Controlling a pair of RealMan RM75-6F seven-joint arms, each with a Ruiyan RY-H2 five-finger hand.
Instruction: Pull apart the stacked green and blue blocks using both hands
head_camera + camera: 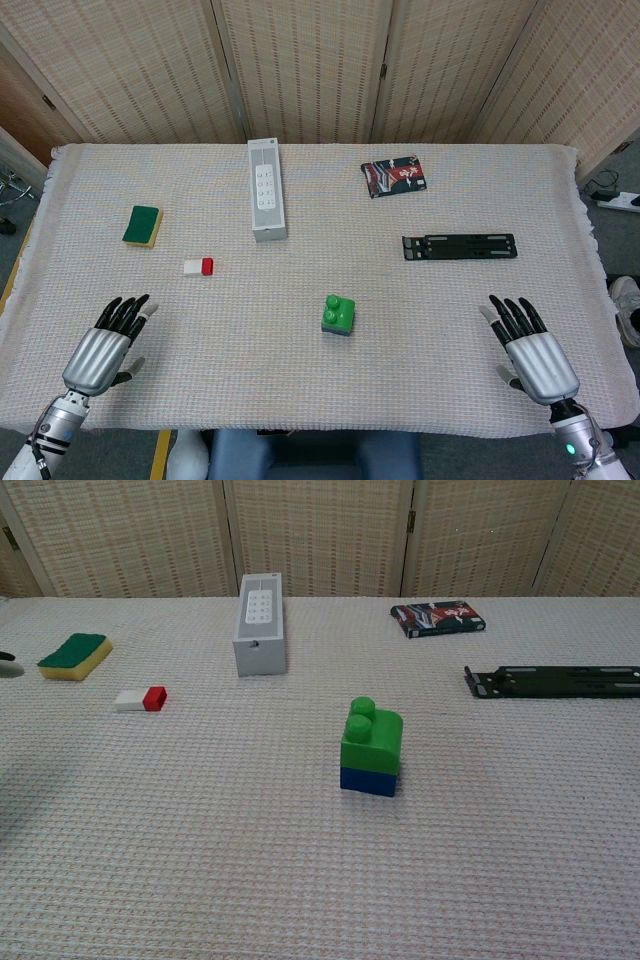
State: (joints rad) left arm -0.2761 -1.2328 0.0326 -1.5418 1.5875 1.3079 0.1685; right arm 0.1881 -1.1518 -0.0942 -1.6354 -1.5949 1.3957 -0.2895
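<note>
Green block [371, 737] on blue block [368, 780] (stacked), white-and-red piece [140, 699], perhaps an eraser, nearby

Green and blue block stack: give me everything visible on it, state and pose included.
The block stack is a green block pressed on top of a flatter blue block, both looking like glossy plastic. The green one has two round studs on top and a rounded upper edge. The two are still joined, standing upright on the woven tablecloth near the table's middle, nearer the front edge than the other items. Only the cloth touches it; the left robot hand and right robot hand rest well apart from it.
</note>
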